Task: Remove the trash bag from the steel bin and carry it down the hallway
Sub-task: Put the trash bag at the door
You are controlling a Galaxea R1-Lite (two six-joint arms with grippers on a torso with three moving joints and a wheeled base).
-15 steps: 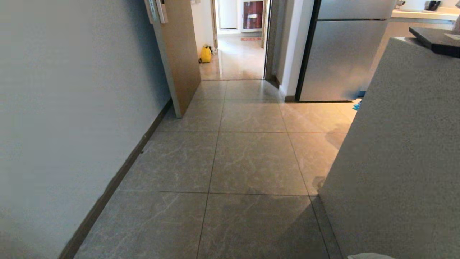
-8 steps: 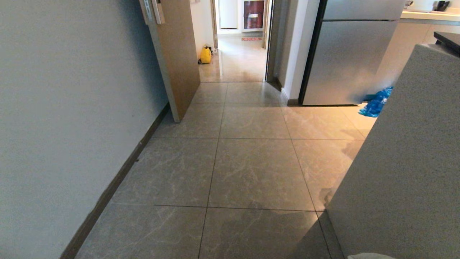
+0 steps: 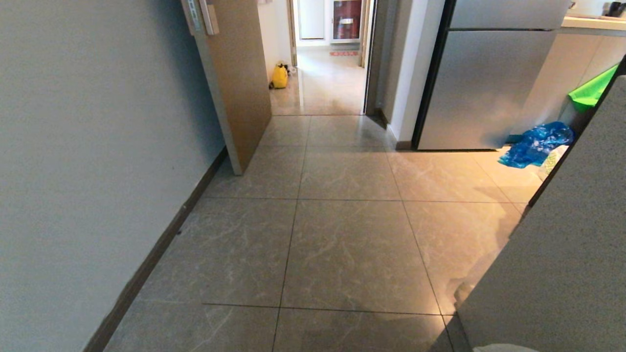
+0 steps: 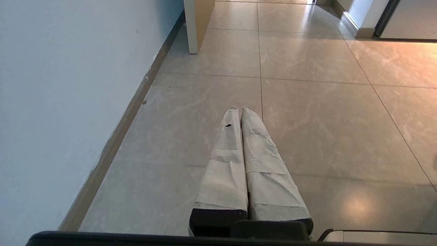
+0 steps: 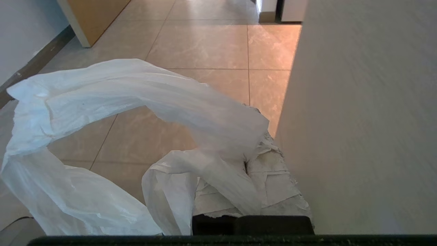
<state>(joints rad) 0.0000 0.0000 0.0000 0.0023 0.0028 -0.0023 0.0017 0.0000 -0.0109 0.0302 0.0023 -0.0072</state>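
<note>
While the head view has shifted as a whole since a second ago, so that the camera and not the things has moved, more of the room to the right now shows: a crumpled blue bag (image 3: 536, 144) on the floor beside the steel refrigerator (image 3: 489, 83), barely visible earlier, is now in full sight, and a green sheet (image 3: 592, 91) has appeared past the edge of the speckled grey partition (image 3: 562, 264), which takes up less of the picture than before. The hallway (image 3: 342, 230) of glossy tiles runs ahead past the open wooden door (image 3: 234, 83) to a far room where a yellow bag (image 3: 279, 75) sits on the floor. Neither arm shows in the head view. In the right wrist view the right gripper (image 5: 254, 136) has its paper-wrapped jaws closed tight on the trash bag (image 5: 112, 102), whose thin white plastic arches up from the jaws in a loop and hangs down over the floor, close beside the partition. In the left wrist view the left gripper (image 4: 238, 110) points out over the tiles near the white wall (image 4: 68, 85), its jaws pressed together and holding nothing. The steel bin is in none of the views.
</note>
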